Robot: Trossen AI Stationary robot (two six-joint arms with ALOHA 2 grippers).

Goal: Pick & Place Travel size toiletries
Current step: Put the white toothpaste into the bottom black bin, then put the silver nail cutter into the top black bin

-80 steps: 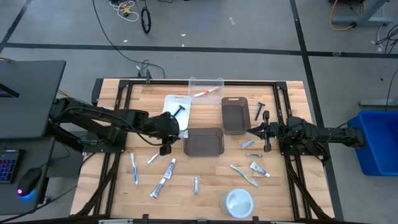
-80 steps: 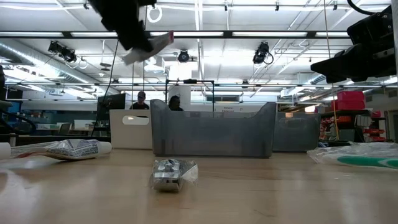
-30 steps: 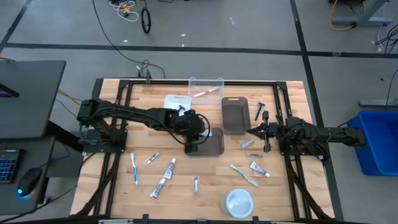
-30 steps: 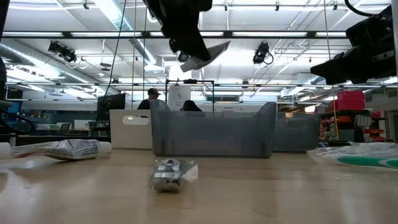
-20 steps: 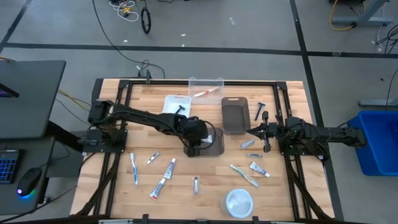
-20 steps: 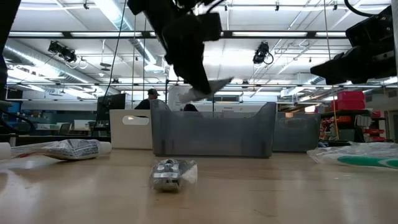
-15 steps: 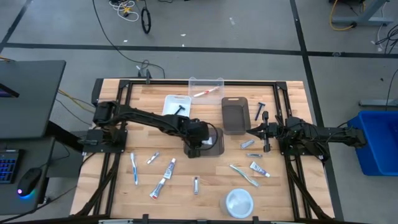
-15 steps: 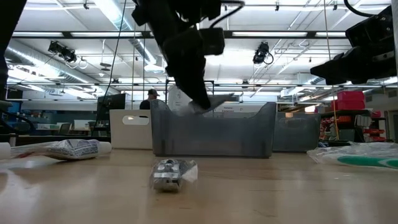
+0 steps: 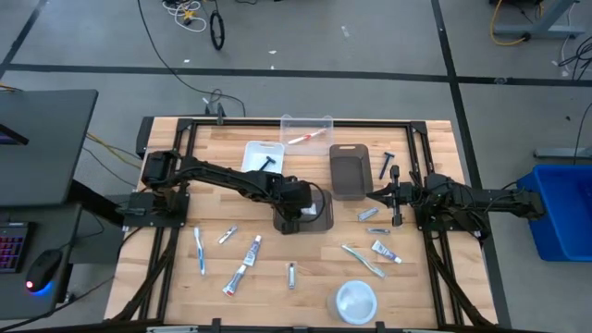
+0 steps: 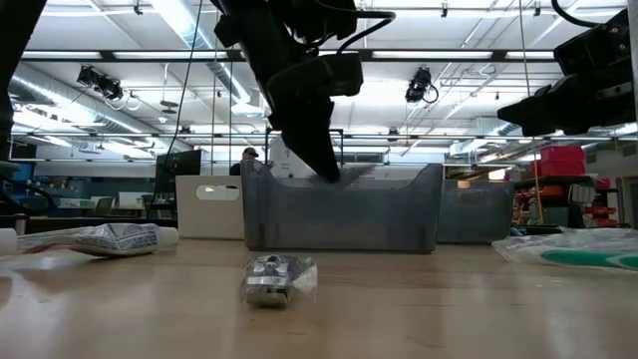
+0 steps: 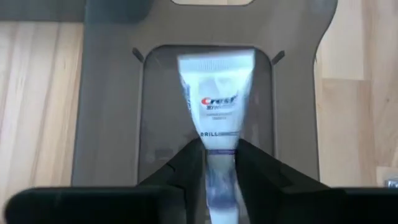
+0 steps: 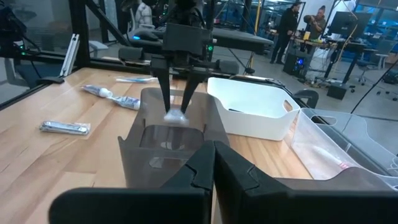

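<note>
The light, soft toothpaste tube [image 11: 217,106] is pinched at its cap end by the left tool [image 11: 220,163] over the dark grey bin [image 11: 106,118].

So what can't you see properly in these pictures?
- High view: the left gripper covers the toothpaste tube over the grey bin; only the wrist views show the fingers beside it.
- Low view: the bin wall hides its floor.
- High view: the small silvery packets beside the right gripper are too small to identify.
- Right wrist view: the clear bin is cut off by the edge.
</note>
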